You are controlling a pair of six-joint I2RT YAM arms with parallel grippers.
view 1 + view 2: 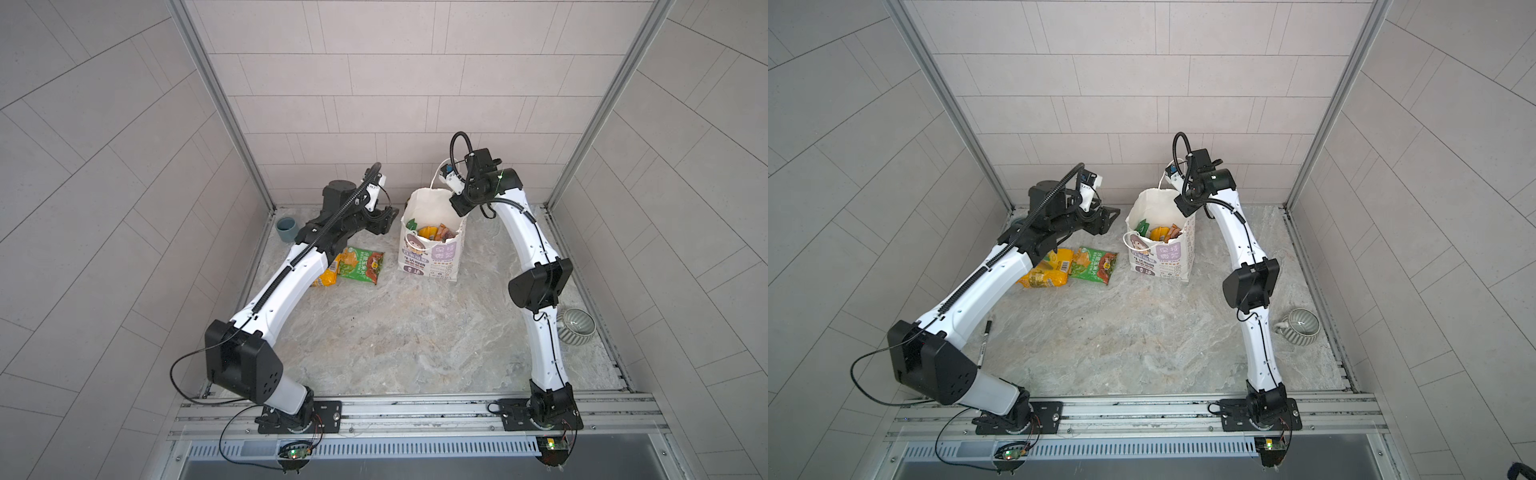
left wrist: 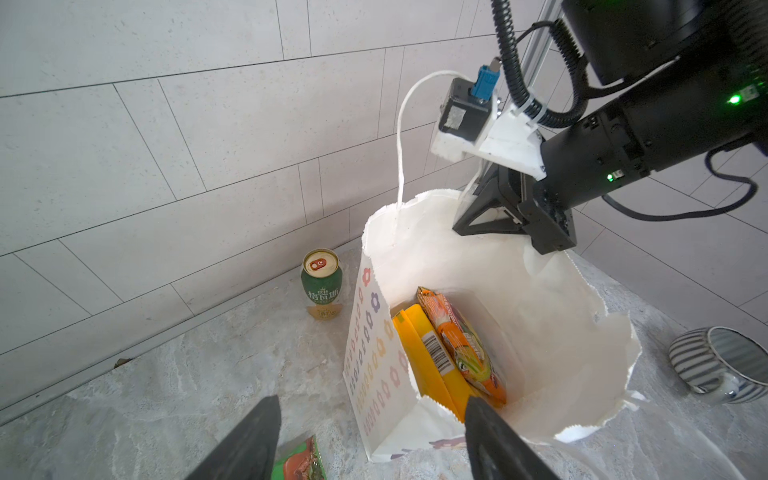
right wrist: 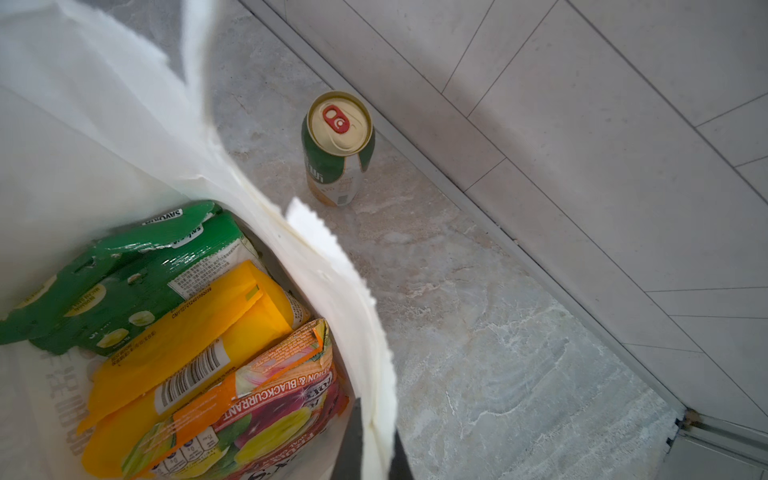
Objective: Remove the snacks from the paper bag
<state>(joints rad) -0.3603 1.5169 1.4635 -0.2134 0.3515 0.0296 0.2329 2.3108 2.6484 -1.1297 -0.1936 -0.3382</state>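
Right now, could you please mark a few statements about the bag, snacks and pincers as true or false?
1. The paper bag stands upright. True.
2. The right pincer is shut on the bag's rim. True.
3. Every snack is already out. False: packets sit inside the bag; only a yellow packet and a green packet lie on the table.
4. The left pincer grips a packet. False: it is open and empty.
5. The drink can lies inside the bag. False: it stands on the table, outside.
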